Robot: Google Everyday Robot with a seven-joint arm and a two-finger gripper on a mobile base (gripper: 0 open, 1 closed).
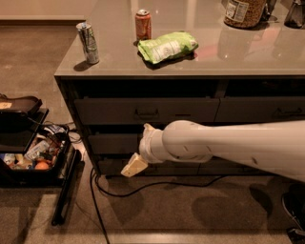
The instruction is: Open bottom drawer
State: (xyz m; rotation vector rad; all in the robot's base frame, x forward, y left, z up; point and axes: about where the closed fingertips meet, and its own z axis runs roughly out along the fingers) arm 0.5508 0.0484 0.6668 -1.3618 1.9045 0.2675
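Cream-coloured fingers (134, 166) of the gripper (137, 148) stand well apart, so the jaws are open: one pad angles down and to the left in front of the lowest drawer front, and only the tip of the other peeks out above the white wrist. The gripper sits low against the left stack of drawers, and whether either pad touches a front cannot be told from this angle.

Behind the lower pad lies the bottom drawer (109, 166), a slim dark panel just above the floor. Its front looks level with the fronts above. Only its left end shows plainly, and its middle and handle are hidden by the wrist and the thick white arm (233, 147), which runs off the right edge.

A black cable (143, 187) trails across the floor below. On the grey countertop (248, 57) stand a silver can (88, 43), a red can (143, 24) and a green bag (167, 46). A jar (245, 8) is cut off by the top edge. At the far left a black bin (64, 164) holds small clutter too jumbled to name.
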